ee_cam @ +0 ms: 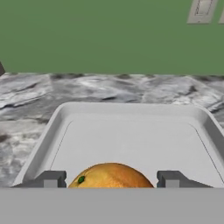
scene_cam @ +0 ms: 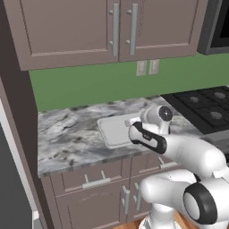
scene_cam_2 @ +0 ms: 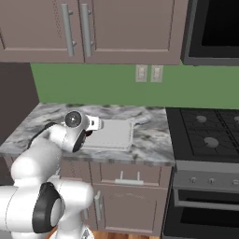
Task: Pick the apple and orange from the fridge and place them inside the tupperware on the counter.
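Note:
The orange (ee_cam: 110,176), orange-brown with a small green stem mark, sits between my gripper's (ee_cam: 111,179) two dark fingertips (ee_cam: 51,179), which are closed against its sides. The gripper hovers over the near end of the white tupperware (ee_cam: 131,109), whose floor is bare. That tupperware (scene_cam: 112,132) (scene_cam_2: 114,135) rests on the marbled counter (scene_cam: 67,134) (scene_cam_2: 154,135), and my white wrist reaches over it in both base views. The apple is out of view. A grey panel with a pale edge (scene_cam: 6,179) stands at the far left; I cannot tell if it is the fridge.
A black stove (scene_cam: 205,107) (scene_cam_2: 205,130) adjoins the counter on the right, under a dark microwave (scene_cam_2: 214,28). Brown upper cabinets hang above the green wall with its two outlets (scene_cam: 147,67) (scene_cam_2: 149,73). Bare marble lies left of the tupperware.

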